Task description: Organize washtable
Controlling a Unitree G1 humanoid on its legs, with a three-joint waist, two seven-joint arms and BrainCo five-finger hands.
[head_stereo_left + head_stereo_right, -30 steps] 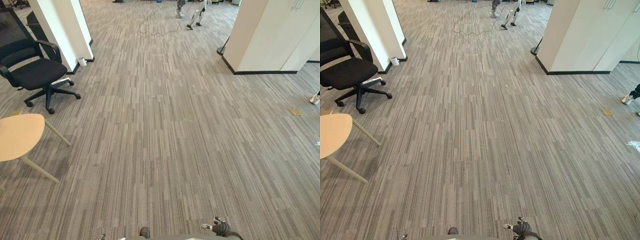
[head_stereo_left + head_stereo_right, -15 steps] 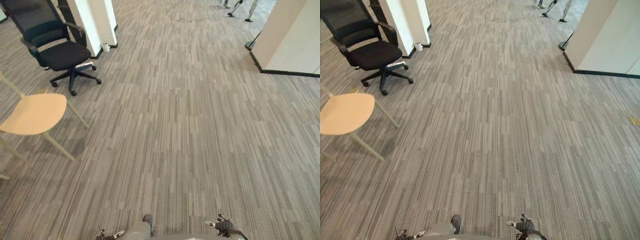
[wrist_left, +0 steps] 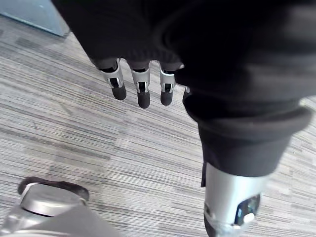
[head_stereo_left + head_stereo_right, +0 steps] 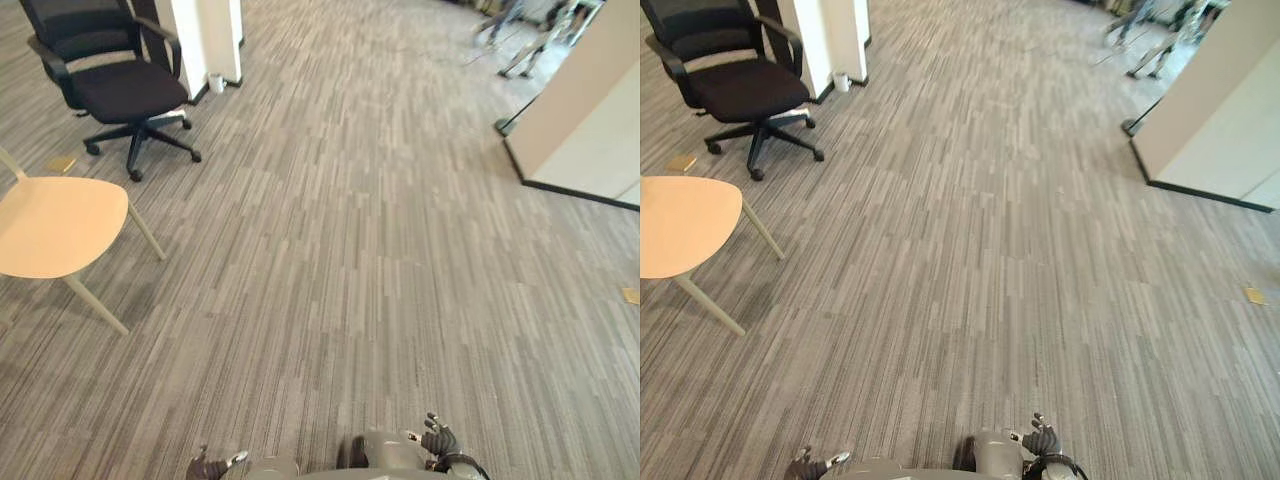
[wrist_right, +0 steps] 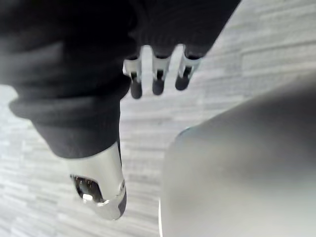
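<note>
Obs.: head cameras look down on an open stretch of grey striped carpet floor [image 4: 350, 250].

Left robot hand [image 3: 142, 91]: hangs low at the robot's left side, at the near edge of the head views. In its own wrist view the fingers [image 3: 117, 84] point straight down over the carpet, side by side, with the thumb apart from them. Open and relaxed, holding nothing.

Right robot hand [image 5: 158, 79]: low at the robot's right side, also at the near edge of the head views. Its fingers [image 5: 136, 81] are straight in its wrist view and slightly spread in the left eye view. Open, holding nothing. Neither robot hand touches the floor or any object.

Surroundings:
- Black office chair [image 4: 115, 90] on a wheeled star base, far left.
- Pale chair [image 4: 55, 225] with a rounded light wooden seat and slanted light legs, left and nearer than the office chair; the two stand apart.
- White pillar [image 4: 205, 35] just behind the office chair; a small white cup [image 4: 216, 83] sits on the floor at its foot.
- White partition [image 4: 590, 120] with a dark skirting strip, far right.
- Small yellowish tag [image 4: 631, 296] lying flat on the carpet at the right edge; a second tag [image 4: 60, 163] lies on the carpet near the office chair's base.
- Blurred legs [image 4: 520, 40] at the far right, beyond the partition; too smeared to tell more.
</note>
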